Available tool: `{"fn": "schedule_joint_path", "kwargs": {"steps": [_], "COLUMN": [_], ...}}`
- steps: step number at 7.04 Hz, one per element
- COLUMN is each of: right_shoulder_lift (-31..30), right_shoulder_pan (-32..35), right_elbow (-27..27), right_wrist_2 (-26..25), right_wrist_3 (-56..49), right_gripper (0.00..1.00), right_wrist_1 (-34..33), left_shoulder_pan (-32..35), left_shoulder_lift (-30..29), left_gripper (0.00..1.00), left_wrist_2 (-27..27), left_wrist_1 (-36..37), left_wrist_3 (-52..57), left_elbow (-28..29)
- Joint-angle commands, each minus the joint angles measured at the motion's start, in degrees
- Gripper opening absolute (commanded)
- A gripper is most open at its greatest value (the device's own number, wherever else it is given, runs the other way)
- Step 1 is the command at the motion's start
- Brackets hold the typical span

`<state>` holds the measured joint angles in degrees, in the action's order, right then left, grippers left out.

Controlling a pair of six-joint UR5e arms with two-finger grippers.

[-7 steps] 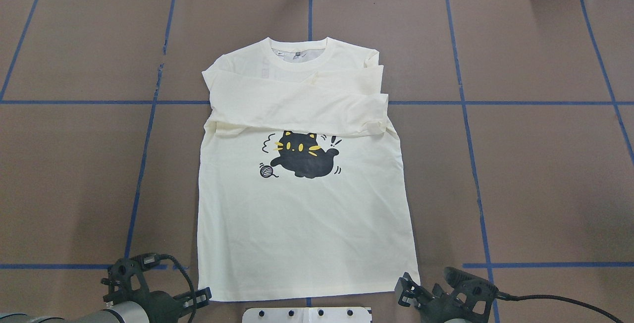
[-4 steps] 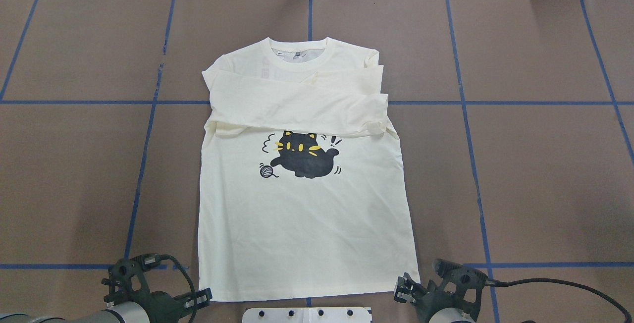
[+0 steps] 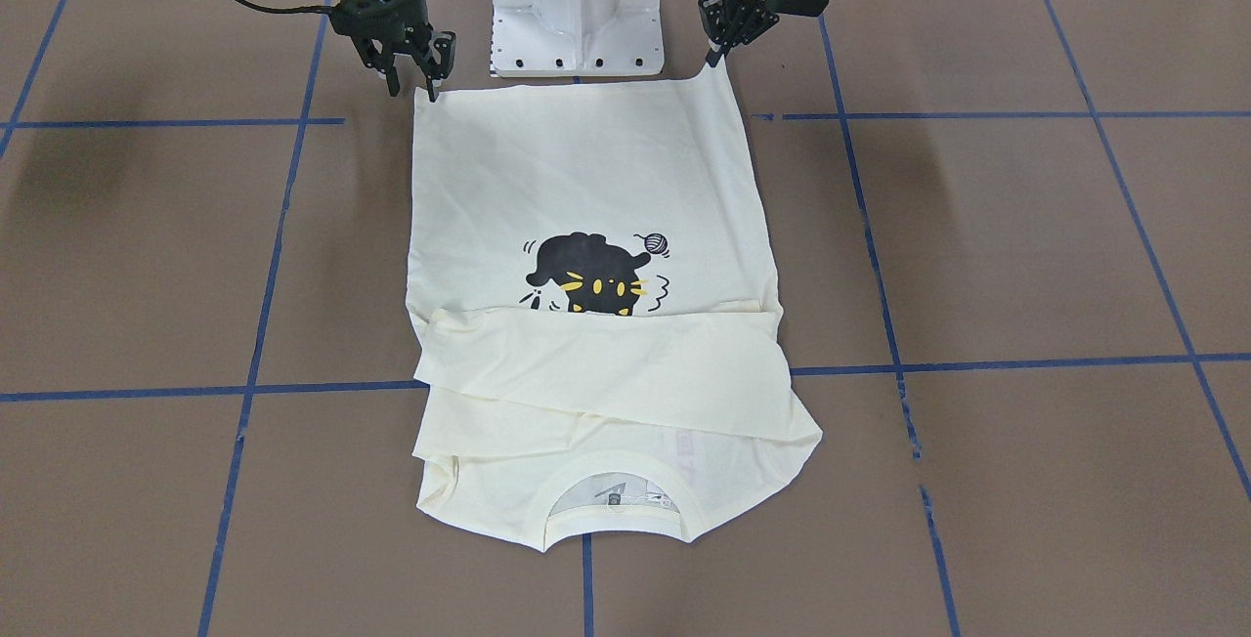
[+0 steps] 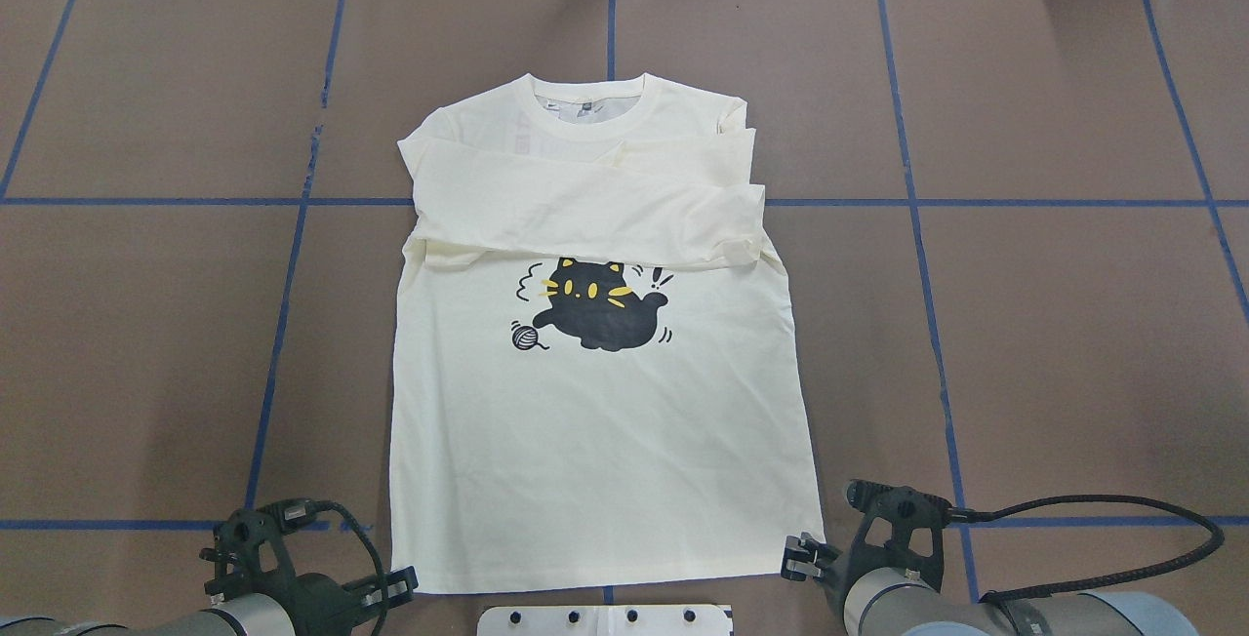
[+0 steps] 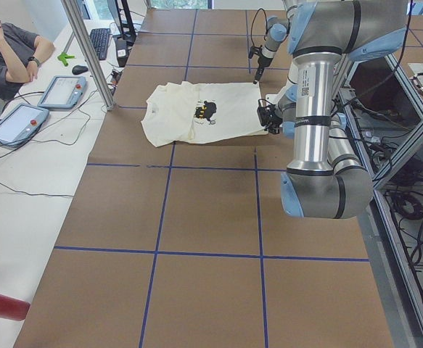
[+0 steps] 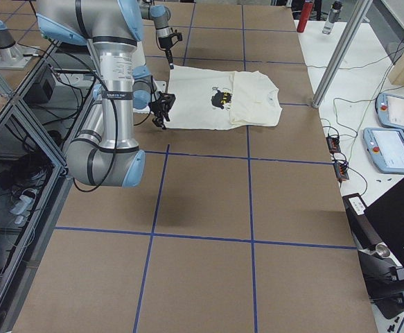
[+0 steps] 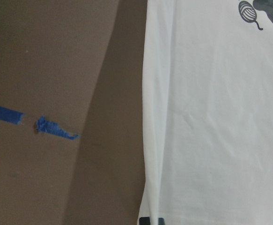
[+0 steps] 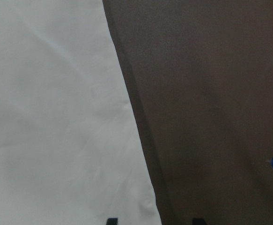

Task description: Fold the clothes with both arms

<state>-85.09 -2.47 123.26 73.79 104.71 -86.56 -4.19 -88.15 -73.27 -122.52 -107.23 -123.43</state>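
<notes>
**Risk of 1-sided hem lift**

Pinches 1 hem corner of T-shirt (image 4: 595, 441) with left gripper (image 3: 721, 56), clamped on cloth. Straddles other hem corner with right gripper (image 3: 410, 82), spread open, gripping nothing. Lies flat on table (image 4: 1073, 324) ahead of both grippers, sleeves (image 4: 585, 207) folded across at far end. Could miss or catch only 1 layer on right closing; would then drag hem skewed, shake sleeves loose, spoil fold.

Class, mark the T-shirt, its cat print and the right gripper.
T-shirt (image 4: 595, 460), overhead view, plain lower front.
cat print (image 4: 600, 319), overhead view, black body.
right gripper (image 4: 795, 558), overhead view, between fingertips.
</notes>
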Motion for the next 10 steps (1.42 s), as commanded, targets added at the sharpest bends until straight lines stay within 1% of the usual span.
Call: {"fn": "schedule_joint_path", "kwargs": {"steps": [1, 2, 4, 5, 6, 8, 10], "right_shoulder_lift": [0.98, 0.98, 0.98, 1.06, 0.98, 0.89, 0.80], "right_shoulder_pan": [0.10, 0.10, 0.10, 0.18, 0.19, 0.36, 0.36], "right_elbow": [-1.00, -1.70, -1.97, -1.89, -1.97, -1.71, -1.71], "right_wrist_2": [0.04, -0.05, -0.14, -0.14, -0.23, -0.23, -0.31], "right_wrist_3": [0.32, 0.32, 0.41, 0.41, 0.41, 0.41, 0.50], "right_gripper": [0.53, 0.48, 0.46, 0.36, 0.34, 0.42, 0.38], "right_wrist_1": [-0.10, -0.01, 0.17, 0.17, 0.08, 0.08, -0.01], "left_shoulder_pan": [-0.03, -0.12, -0.12, -0.12, -0.12, -0.12, -0.12], "left_shoulder_lift": [-0.09, -0.09, -0.18, -0.35, -0.35, -0.35, -0.35], "left_gripper": [0.00, 0.00, 0.00, 0.00, 0.00, 0.00, 0.00], "left_wrist_2": [-0.03, -0.12, -0.21, -0.21, -0.21, -0.21, -0.21], "left_wrist_1": [0.00, 0.00, 0.00, 0.00, 0.00, 0.00, 0.00], "left_wrist_3": [0.00, 0.09, 0.09, 0.09, 0.09, 0.09, 0.09], "left_elbow": [0.03, 0.03, 0.03, 0.03, 0.03, 0.12, 0.03]}}
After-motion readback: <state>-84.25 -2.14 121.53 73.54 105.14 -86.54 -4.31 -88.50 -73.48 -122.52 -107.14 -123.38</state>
